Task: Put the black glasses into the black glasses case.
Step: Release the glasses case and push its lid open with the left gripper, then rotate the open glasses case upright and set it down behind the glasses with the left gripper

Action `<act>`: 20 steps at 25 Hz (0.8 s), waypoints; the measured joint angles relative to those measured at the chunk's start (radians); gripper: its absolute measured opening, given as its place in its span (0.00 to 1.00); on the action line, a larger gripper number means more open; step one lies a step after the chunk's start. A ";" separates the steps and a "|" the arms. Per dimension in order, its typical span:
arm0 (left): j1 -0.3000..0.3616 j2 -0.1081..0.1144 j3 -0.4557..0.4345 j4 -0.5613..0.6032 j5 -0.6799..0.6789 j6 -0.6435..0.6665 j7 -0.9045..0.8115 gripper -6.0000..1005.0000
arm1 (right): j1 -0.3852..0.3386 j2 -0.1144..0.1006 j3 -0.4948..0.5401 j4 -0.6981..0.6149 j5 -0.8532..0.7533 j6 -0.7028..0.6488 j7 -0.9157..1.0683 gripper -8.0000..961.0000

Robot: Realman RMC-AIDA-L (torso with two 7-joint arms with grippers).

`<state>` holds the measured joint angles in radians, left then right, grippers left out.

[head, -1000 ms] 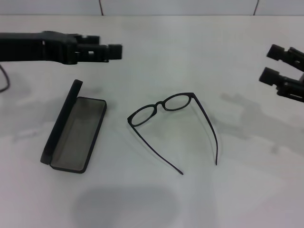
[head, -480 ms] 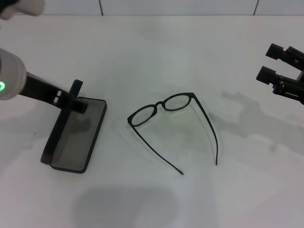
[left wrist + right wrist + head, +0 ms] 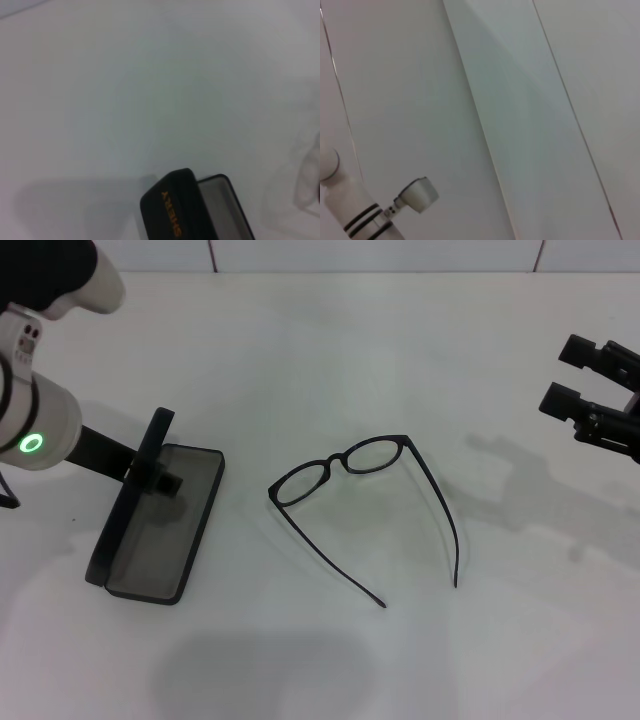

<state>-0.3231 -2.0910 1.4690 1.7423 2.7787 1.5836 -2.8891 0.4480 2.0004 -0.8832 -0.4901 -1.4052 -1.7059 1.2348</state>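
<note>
While the thin black wire-framed glasses (image 3: 362, 502) are lying unfolded mid-table, the open black clamshell glasses case (image 3: 158, 521) is sitting well apart to their left, the left gripper (image 3: 160, 480) reaching over its raised lid, fingers impossible to judge. Farther right, the right gripper (image 3: 572, 374) is hovering, fingers spread.

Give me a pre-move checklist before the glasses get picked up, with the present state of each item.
1. Case open, grey lining up: ok.
2. Glasses lying free on the table, arms unfolded, apart from the case: ok.
3. Left gripper at the case's raised lid; whether it grips the lid: cannot tell.
4. Right gripper at the table's right edge, jaws open and holding nothing: ok.
5. Nothing lying between right gripper and glasses: ok.
</note>
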 joint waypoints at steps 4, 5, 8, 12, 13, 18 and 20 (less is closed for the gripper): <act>-0.017 0.000 0.008 -0.061 0.032 -0.027 0.003 0.58 | -0.002 0.000 0.001 0.000 0.000 -0.002 0.000 0.91; -0.019 0.000 0.015 -0.069 0.041 -0.033 0.003 0.57 | -0.002 0.000 0.001 0.000 0.000 -0.002 0.000 0.91; -0.021 -0.001 0.022 -0.082 0.055 -0.053 -0.004 0.55 | -0.003 0.001 0.001 0.000 0.000 -0.003 0.000 0.91; -0.010 -0.002 0.022 -0.059 0.053 -0.074 -0.012 0.51 | -0.010 0.001 -0.001 0.001 0.000 -0.004 0.000 0.91; -0.009 -0.002 0.026 -0.050 0.053 -0.074 -0.012 0.51 | -0.012 0.001 -0.001 0.001 0.000 -0.004 0.000 0.91; -0.012 -0.001 0.031 -0.038 0.051 -0.068 -0.008 0.39 | -0.015 0.002 -0.001 0.001 0.002 -0.011 0.000 0.91; -0.014 -0.001 0.031 -0.037 0.052 -0.066 -0.006 0.31 | -0.017 0.001 0.003 0.001 0.004 -0.015 0.000 0.91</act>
<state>-0.3368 -2.0915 1.5001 1.7053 2.8303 1.5173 -2.8953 0.4309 2.0018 -0.8806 -0.4893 -1.4010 -1.7213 1.2348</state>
